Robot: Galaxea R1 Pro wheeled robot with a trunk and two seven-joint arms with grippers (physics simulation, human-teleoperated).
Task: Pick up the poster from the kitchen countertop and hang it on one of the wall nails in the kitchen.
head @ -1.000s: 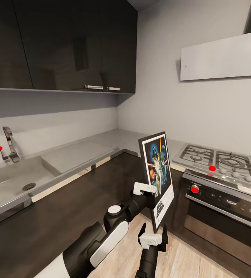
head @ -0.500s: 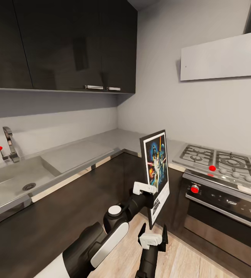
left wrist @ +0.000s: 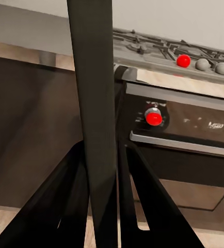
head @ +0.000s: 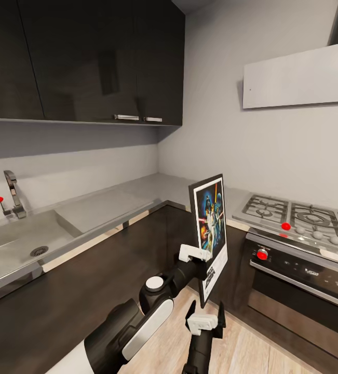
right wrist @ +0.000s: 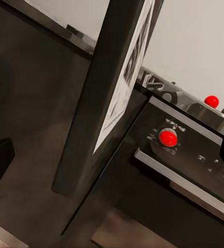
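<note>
Black-framed and white-bordered, the poster (head: 211, 228) stood upright in the air in front of the corner cabinets, clear of the tabletop (head: 137, 195), its printed face turned toward the hob. The left hand (head: 202, 258) clamped its left edge at about 7 o'clock from the poster's centre; in the left wrist view the two dark fingers (left wrist: 73, 201) pressed either side of the frame's thin edge (left wrist: 94, 103).

Below it, at roughly 6 o'clock, the right hand (head: 205, 317) hung apart from the poster with its fingers spread and nothing between them. From the right wrist view the poster (right wrist: 114, 77) rose tilted across the frame, its white border and small print showing along one side.

Grey metal tabletop ran behind the poster along the wall and round the corner, over dark cabinet fronts. A sink (head: 18, 241) with a tap (head: 13, 195) sat at 9 o'clock from the poster. The hob (head: 298, 218) lay at 3 o'clock, with an oven (head: 298, 283) below it bearing a red knob (head: 262, 254). Dark wall cabinets (head: 85, 57) hung at 11 o'clock, and a pale hood panel (head: 298, 75) at 1 o'clock. Wood floor (head: 252, 348) showed beneath the arms.
</note>
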